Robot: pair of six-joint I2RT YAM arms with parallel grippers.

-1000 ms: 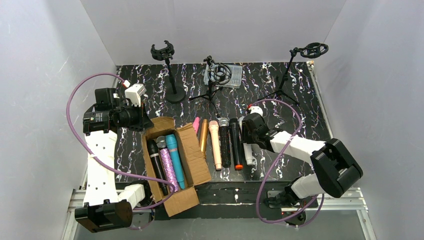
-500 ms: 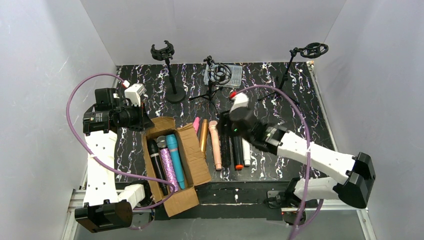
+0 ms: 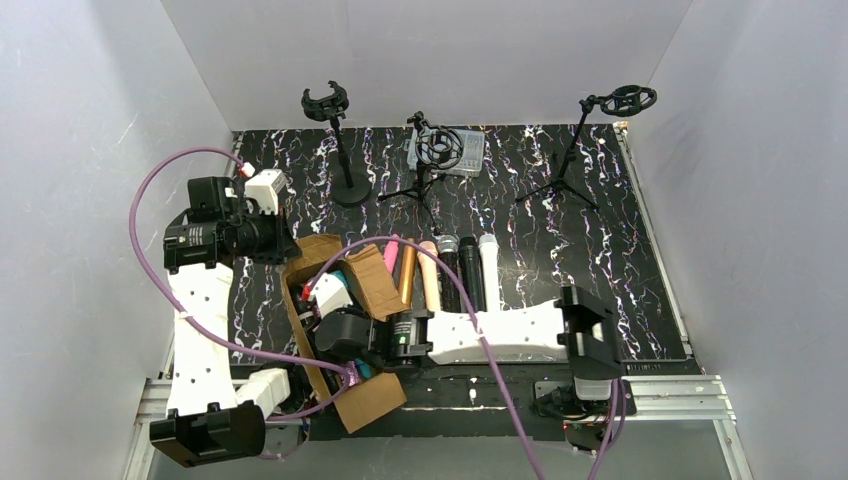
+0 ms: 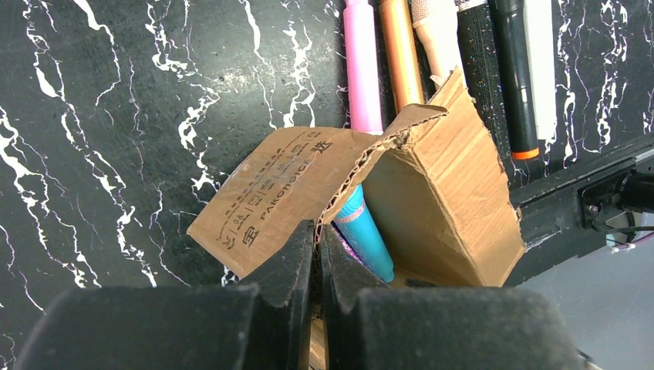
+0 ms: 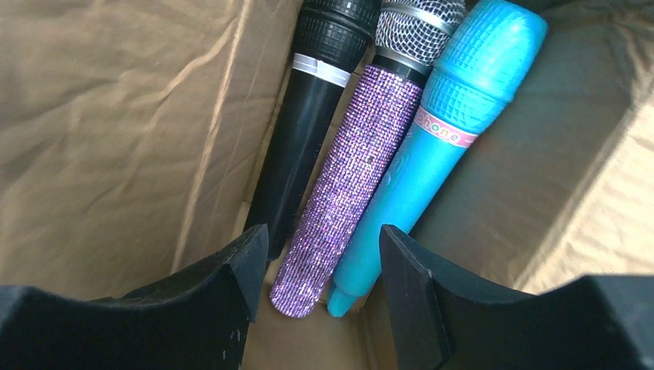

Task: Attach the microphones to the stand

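Three microphones lie in the cardboard box (image 5: 116, 116): a black one (image 5: 305, 139), a purple glitter one (image 5: 347, 185) and a teal-blue one (image 5: 432, 146). My right gripper (image 5: 324, 266) is open and empty inside the box (image 3: 372, 280), its jaws either side of the purple and teal handle ends; in the top view it (image 3: 322, 335) reaches across from the right. My left gripper (image 4: 318, 231) is shut on the box's flap edge (image 4: 339, 196) and also shows in the top view (image 3: 290, 245). Pink (image 3: 393, 250), gold (image 3: 408, 275), peach (image 3: 430, 275), black (image 3: 468, 270) and white (image 3: 489, 265) microphones lie on the table.
Three stands are at the back: a round-base one (image 3: 330, 105), a small tripod (image 3: 435, 150) and a taller tripod (image 3: 625, 100). A clear plastic case (image 3: 465, 152) sits behind the middle tripod. The right arm's forearm (image 3: 500, 335) lies across the table's front edge.
My right arm has left the white microphone in the row on the table and swung left into the box. The left gripper has kept hold of the flap.
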